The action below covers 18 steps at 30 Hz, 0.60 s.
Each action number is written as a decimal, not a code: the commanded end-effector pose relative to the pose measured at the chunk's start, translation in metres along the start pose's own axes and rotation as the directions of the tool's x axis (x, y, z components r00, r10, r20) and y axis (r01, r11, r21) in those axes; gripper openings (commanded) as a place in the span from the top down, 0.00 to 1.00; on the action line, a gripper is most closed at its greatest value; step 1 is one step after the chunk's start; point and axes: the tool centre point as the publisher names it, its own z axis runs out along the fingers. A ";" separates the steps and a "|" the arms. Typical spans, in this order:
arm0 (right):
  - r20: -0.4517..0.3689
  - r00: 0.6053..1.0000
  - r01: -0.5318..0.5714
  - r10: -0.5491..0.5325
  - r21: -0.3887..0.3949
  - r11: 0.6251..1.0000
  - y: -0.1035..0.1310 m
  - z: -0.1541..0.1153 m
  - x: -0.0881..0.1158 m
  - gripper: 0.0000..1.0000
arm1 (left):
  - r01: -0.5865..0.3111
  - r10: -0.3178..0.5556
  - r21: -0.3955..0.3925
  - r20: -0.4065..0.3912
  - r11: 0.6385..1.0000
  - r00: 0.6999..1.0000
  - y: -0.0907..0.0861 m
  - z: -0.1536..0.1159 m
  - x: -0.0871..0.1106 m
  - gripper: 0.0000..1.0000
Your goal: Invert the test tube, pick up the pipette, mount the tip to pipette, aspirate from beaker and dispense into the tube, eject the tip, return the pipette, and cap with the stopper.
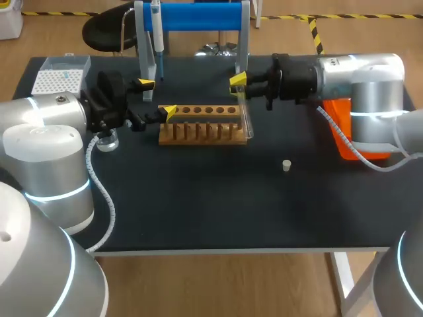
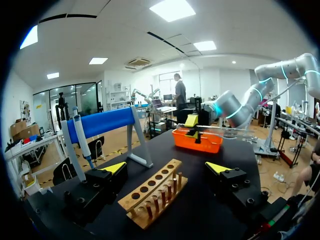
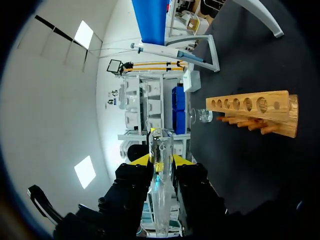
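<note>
right gripper (image 1: 238, 82) clamped the glass tube (image 1: 246, 122), upper middle: light, slick, probably brittle, best held mid-length. left gripper (image 1: 156, 98) stood open by the rack (image 1: 198, 131).

We logged the rack (image 1: 203, 125) mid-table, the stand (image 1: 192, 16) behind it, the pipette (image 1: 157, 39) hanging at its left end; tip box (image 1: 61, 76) far left, beaker (image 1: 107, 140) before it; stopper (image 1: 286, 165) before and right of the rack, bin (image 2: 197, 140) beyond; test tube (image 3: 161, 210) in our right gripper (image 3: 161, 161) at the rack's right end.

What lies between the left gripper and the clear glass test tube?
The wooden rack with holes lies between left gripper and glass test tube, per head view.
</note>
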 end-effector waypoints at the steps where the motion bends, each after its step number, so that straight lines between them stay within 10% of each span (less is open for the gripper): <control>1: 0.004 1.000 0.008 -0.008 0.000 1.000 0.000 0.000 0.001 1.00 | -0.001 0.001 0.002 0.003 1.000 1.000 0.001 0.001 0.001 0.00; 18: 0.021 0.999 0.030 -0.030 -0.001 1.000 -0.001 0.000 0.001 1.00 | -0.001 0.001 0.002 0.003 1.000 1.000 0.001 0.001 0.001 0.00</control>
